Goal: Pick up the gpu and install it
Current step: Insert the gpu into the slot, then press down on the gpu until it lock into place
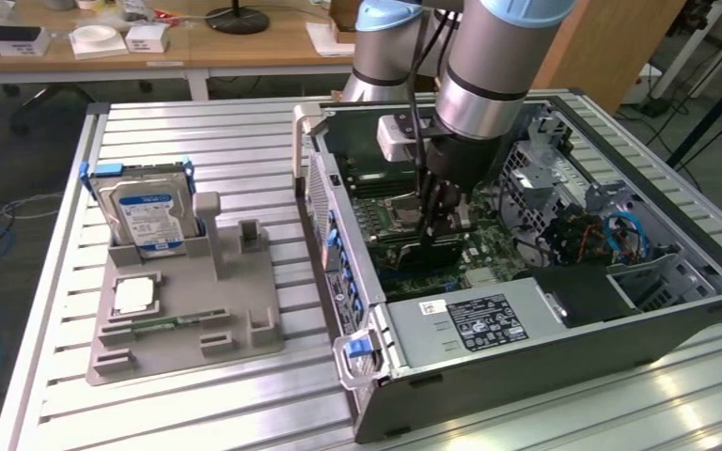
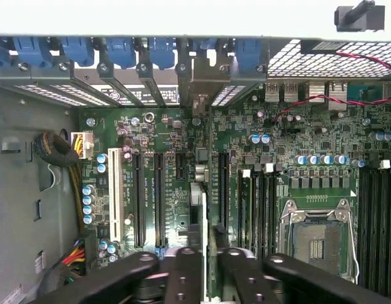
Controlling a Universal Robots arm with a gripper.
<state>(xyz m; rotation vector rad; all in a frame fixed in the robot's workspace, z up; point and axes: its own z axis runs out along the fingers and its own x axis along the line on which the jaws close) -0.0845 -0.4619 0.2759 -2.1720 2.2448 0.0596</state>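
Closest to the wrist camera, the gripper is reaching down into the open computer case, and its dark fingers are pressing together on the gpu, one on each face of the card. The card is showing edge-on as a thin pale line, standing upright over the motherboard.

Its long axis is running straight away from the fingers toward the case's rear wall, parallel to the long black expansion slots and the white slot beside them. It is sitting in the lane between those black slots and the memory sockets. Whether its lower edge is already touching a connector I cannot tell, since the card itself is hiding it.

Farther on, the silver bracket at the card's end is lining up with the row of blue-latched rear openings. The CPU socket is lying off to one side.

Outside the case, toward the exterior view's left, a hard drive is standing in a grey holder on the slatted table.
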